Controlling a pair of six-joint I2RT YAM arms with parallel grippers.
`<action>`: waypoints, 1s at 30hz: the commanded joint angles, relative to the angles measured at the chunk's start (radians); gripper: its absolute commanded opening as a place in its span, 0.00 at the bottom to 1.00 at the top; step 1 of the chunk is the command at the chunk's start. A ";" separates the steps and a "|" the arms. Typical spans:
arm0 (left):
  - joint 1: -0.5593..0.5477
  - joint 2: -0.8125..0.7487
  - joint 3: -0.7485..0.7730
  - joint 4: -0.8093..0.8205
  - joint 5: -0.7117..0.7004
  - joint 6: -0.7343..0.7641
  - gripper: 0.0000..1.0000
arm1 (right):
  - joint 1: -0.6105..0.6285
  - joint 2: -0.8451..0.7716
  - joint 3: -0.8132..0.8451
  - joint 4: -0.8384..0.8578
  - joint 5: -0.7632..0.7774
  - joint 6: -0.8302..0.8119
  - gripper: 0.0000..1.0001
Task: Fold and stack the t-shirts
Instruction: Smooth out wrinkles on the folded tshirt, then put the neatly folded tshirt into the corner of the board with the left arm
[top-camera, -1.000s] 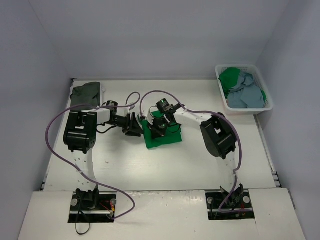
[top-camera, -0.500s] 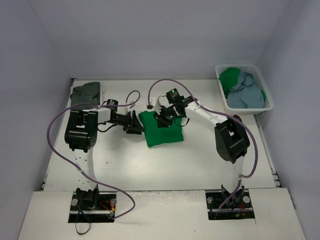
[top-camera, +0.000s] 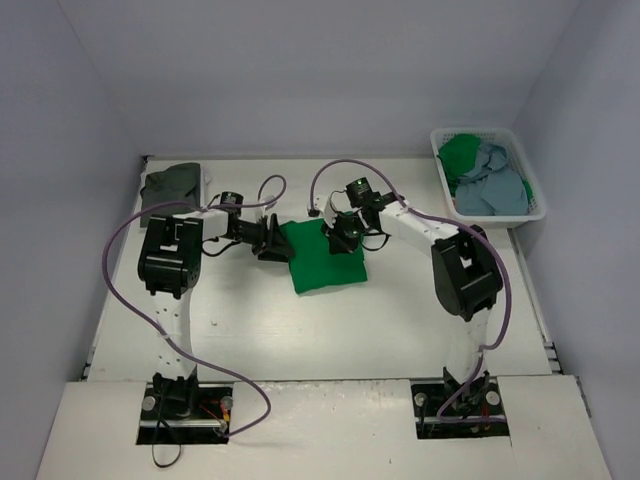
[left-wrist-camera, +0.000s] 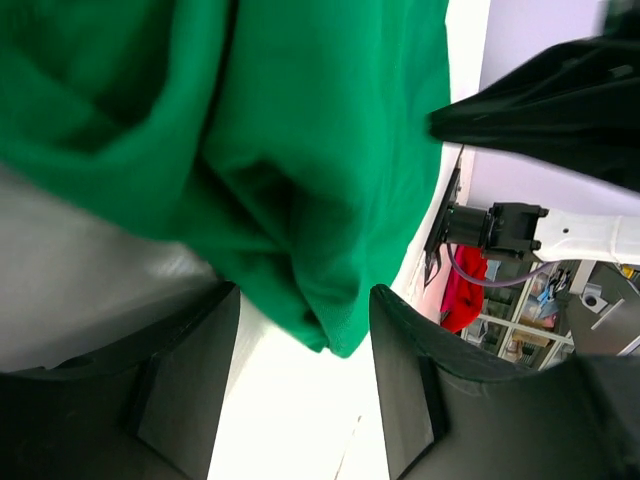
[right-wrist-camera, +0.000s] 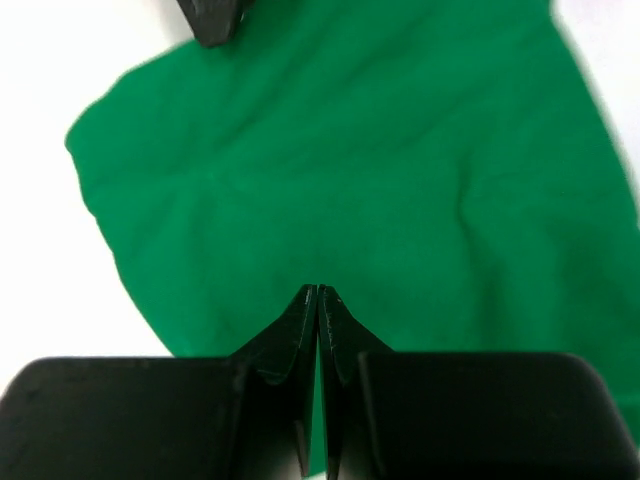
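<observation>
At mid-table the green t-shirt (top-camera: 322, 262) lies folded square. A dark grey shirt (top-camera: 170, 183) sits far left, and more shirts (top-camera: 488, 188) fill the basket (top-camera: 497, 221) far right, so most folding seems left. The wrist views show the claws: left gripper (left-wrist-camera: 303, 310) wide about the shirt's left edge, right gripper (right-wrist-camera: 318, 293) pinched closed on nothing, over the cloth.
</observation>
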 joint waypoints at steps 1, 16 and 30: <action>-0.007 -0.003 0.060 0.044 0.000 -0.025 0.50 | -0.009 0.026 0.004 0.021 -0.009 -0.019 0.00; -0.053 -0.010 -0.027 0.127 -0.046 -0.077 0.54 | -0.009 0.090 0.013 0.053 -0.045 -0.010 0.00; -0.147 0.019 -0.009 0.153 -0.108 -0.120 0.55 | -0.009 0.092 0.016 0.055 -0.078 -0.014 0.00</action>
